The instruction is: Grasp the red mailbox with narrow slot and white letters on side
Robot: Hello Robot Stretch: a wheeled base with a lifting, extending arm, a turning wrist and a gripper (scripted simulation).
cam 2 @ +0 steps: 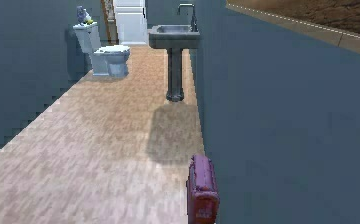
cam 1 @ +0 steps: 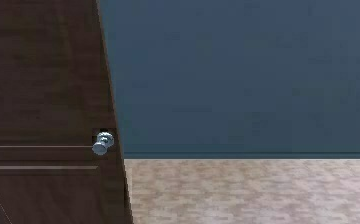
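Note:
A dark red, upright box-shaped thing stands on the tan floor near the arm side view's bottom edge, close against the blue wall. I can make out no slot or letters on it.
A dark wooden door with a silver knob takes up the forward view's left, with a blue wall and tan floor beside it. Farther out stand a pedestal sink, a toilet and a white door. Open floor stretches between.

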